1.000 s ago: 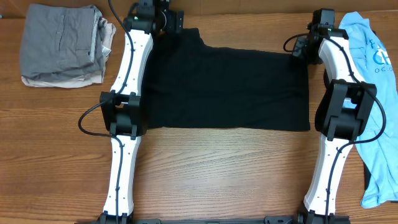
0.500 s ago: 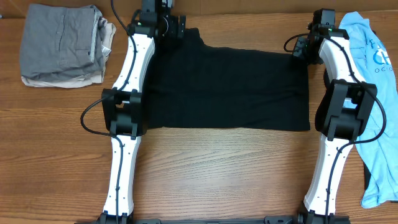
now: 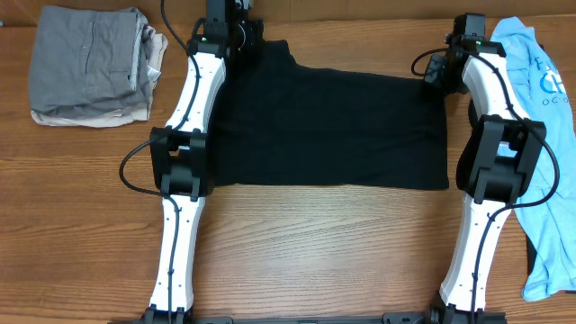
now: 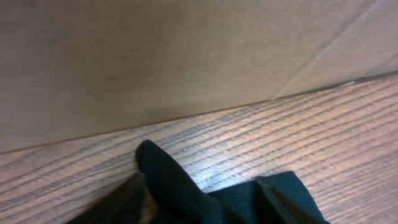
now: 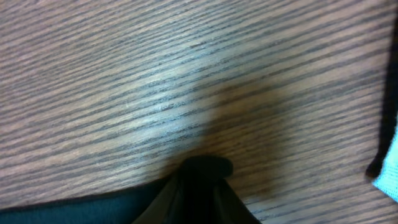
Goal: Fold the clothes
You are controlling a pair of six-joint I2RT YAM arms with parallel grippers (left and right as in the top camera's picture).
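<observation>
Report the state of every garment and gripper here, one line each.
Plain black short-sleeved T-shirt: lying flat, spread out.
Light blue T-shirt with dark blue lettering: unfolded, rumpled.
Grey and beige garments: folded, stacked.
Left gripper: black fabric between its jaws, grip unclear.
Right gripper: part open at black T-shirt's corner.

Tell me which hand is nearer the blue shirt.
Right. The right hand is at a corner of the black shirt, close to the blue shirt; the left hand is at its other far corner.

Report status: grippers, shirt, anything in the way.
Right gripper part open at far corner of black T-shirt. Left gripper astride opposite far corner, grip unclear. Shirt lies flat. Light blue T-shirt off to its right, not blocking.
</observation>
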